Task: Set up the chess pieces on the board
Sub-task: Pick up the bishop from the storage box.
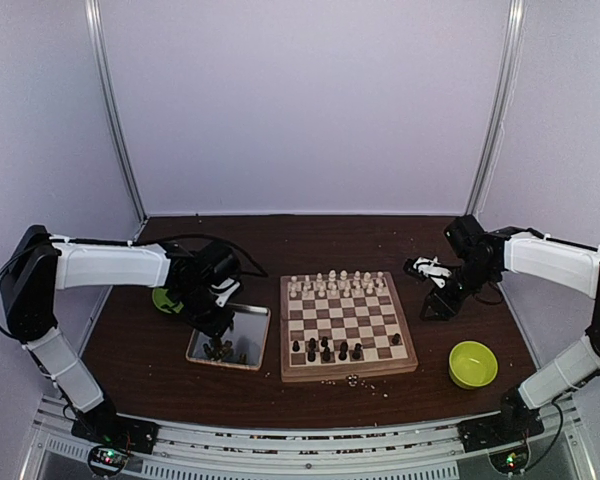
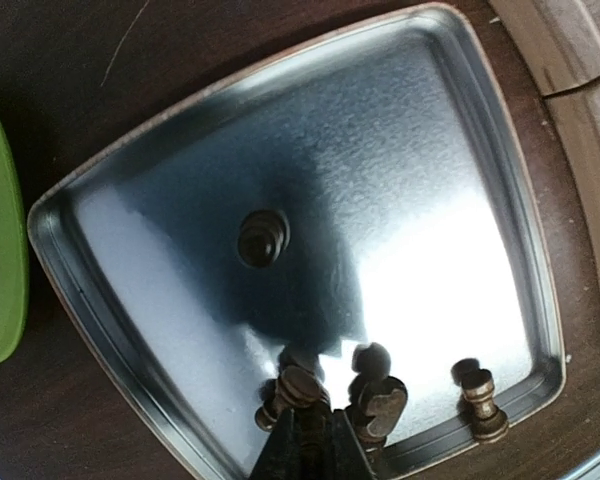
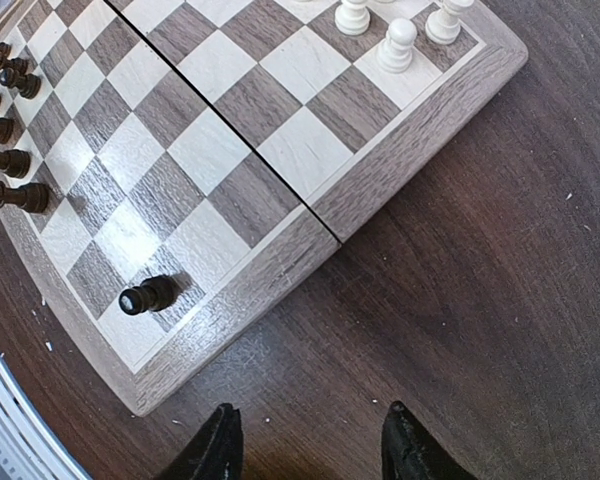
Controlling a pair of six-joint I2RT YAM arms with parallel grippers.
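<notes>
Now we see the left hand (image 2: 312,448), fingers pressed together, down among the dark chess pieces (image 2: 380,405) at one rim of the tray (image 2: 450,60). The right hand (image 3: 310,450) hangs half open above the surface (image 3: 500,250), just off the board (image 3: 230,190), which carries more.

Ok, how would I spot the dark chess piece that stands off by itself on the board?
Find the checkered board, then the dark pieces along its near side. The loner sits by the board's right edge, with empty squares separating it from the bunched others.
</notes>
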